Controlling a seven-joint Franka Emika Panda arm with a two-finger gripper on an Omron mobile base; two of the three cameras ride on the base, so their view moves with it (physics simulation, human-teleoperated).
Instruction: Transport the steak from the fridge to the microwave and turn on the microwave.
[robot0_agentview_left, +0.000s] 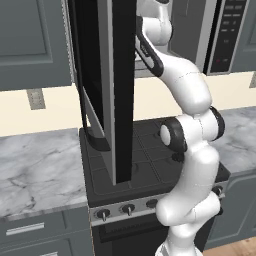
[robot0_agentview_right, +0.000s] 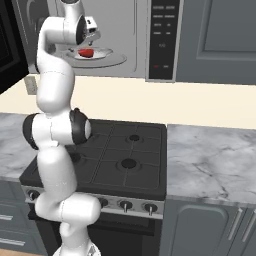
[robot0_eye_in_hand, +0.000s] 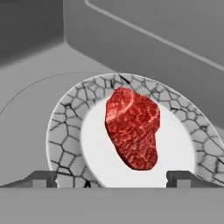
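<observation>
The microwave (robot0_agentview_right: 150, 40) hangs above the black stove (robot0_agentview_right: 120, 160), its dark glass door (robot0_agentview_left: 107, 90) swung wide open toward the left. The white arm (robot0_agentview_right: 52, 110) reaches up into the grey interior. On the round turntable (robot0_agentview_right: 112, 60) sits a white plate (robot0_eye_in_hand: 65, 131) with a cracked-pattern rim, and the steak (robot0_eye_in_hand: 133, 129) lies at its centre. The gripper (robot0_eye_in_hand: 111, 179) hovers just over the plate with its jaws spread wide, holding nothing.
</observation>
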